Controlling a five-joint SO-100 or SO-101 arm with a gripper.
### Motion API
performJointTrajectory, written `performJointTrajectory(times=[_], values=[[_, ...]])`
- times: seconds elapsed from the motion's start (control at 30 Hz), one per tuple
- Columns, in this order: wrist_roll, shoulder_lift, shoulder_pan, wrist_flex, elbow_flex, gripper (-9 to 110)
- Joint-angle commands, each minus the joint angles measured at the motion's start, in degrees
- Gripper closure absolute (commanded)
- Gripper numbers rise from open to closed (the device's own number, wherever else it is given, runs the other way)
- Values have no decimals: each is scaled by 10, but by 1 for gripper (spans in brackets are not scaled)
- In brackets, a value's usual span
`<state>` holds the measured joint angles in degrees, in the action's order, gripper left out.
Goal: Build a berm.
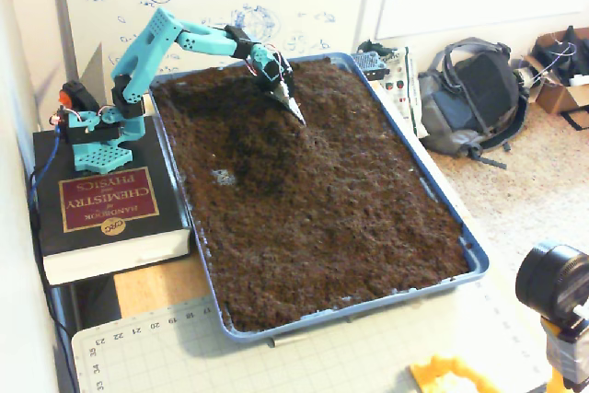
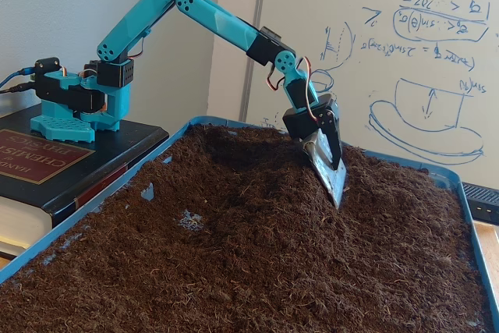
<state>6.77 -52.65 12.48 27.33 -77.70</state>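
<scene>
Place: lab or research office — improvised test bench
Evidence: whiteboard (image 2: 405,44) with marker sketches; chemistry handbook (image 1: 106,204) under arm base; cutting mat (image 1: 276,356); backpack (image 1: 474,98) on floor

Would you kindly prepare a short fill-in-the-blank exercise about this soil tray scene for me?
1. The arm's base stands on a thick ____.
2. The soil fills a tray whose rim is coloured ____.
3. The metal blade at the arm's end points ____ into the soil.
4. Behind the tray hangs a ____ covered in blue sketches.

Missing words: book; blue; downward; whiteboard
</scene>
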Motion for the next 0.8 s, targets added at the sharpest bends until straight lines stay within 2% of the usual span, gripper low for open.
performJointTrajectory(times=[0.0, 0.37, 0.77], values=[[11, -35, 4, 33, 53, 101], [43, -112, 9, 142, 56, 101], [65, -217, 12, 192, 103, 101]])
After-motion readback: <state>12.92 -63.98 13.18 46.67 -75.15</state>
